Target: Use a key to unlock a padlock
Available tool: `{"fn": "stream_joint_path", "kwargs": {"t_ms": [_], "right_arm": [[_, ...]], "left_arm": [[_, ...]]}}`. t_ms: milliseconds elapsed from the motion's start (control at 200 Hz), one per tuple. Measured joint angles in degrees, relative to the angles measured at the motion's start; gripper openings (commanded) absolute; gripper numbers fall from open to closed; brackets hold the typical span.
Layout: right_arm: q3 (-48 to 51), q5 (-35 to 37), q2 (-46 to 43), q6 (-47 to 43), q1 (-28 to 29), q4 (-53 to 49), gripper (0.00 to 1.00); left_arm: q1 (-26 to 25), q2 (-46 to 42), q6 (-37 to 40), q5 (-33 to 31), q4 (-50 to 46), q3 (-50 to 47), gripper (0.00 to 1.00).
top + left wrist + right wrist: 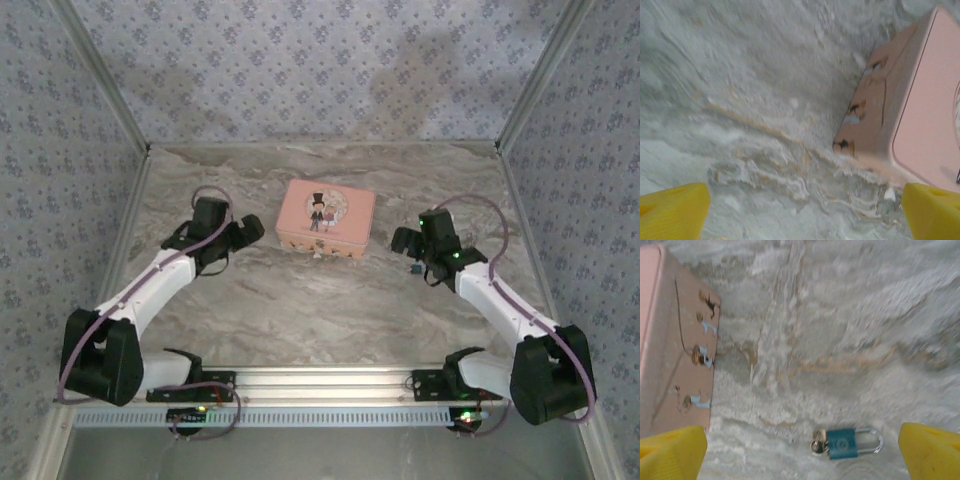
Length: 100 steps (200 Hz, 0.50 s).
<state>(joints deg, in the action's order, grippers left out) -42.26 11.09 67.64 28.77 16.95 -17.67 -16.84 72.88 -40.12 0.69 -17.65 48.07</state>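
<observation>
My right gripper [800,457] spread wide, empty; small teal metal padlock [842,442] flat on grey marbled table [840,315] between my yellow fingers [932,450], tiny silvery key [817,442] touching its base. Open table beyond. Pink rectangular tin [670,340] near, lid shut, contents hidden. My left gripper [800,215] wide, empty, beside tin corner

Lab test booth; wallpapered walls [300,60]; marble tabletop [330,300]
</observation>
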Motion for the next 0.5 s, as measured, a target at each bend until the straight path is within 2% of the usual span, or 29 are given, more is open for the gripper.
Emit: {"fn": "stream_joint_path", "kwargs": {"t_ms": [95,185,315,500], "right_arm": [[-4.70,5.07,2.47,-1.49,-0.42,-0.66,1.00],[-5.77,11.02,4.22,-3.80,-0.55,1.88,1.00],[-0.63,20.57,6.29,-10.64,-1.14,13.55,1.00],[3.67,25.79,12.41,-15.34,-4.94,22.56,1.00]], "left_arm": [[2.21,-0.02,3.89,-1.55,-0.28,2.80,0.98],[2.97,-0.02,10.67,-5.14,1.33,3.76,0.98],[4.00,-0.02,19.67,-10.62,3.28,3.48,0.98],[12.61,1.16,25.73,-13.94,9.09,-0.28,0.98]]}}
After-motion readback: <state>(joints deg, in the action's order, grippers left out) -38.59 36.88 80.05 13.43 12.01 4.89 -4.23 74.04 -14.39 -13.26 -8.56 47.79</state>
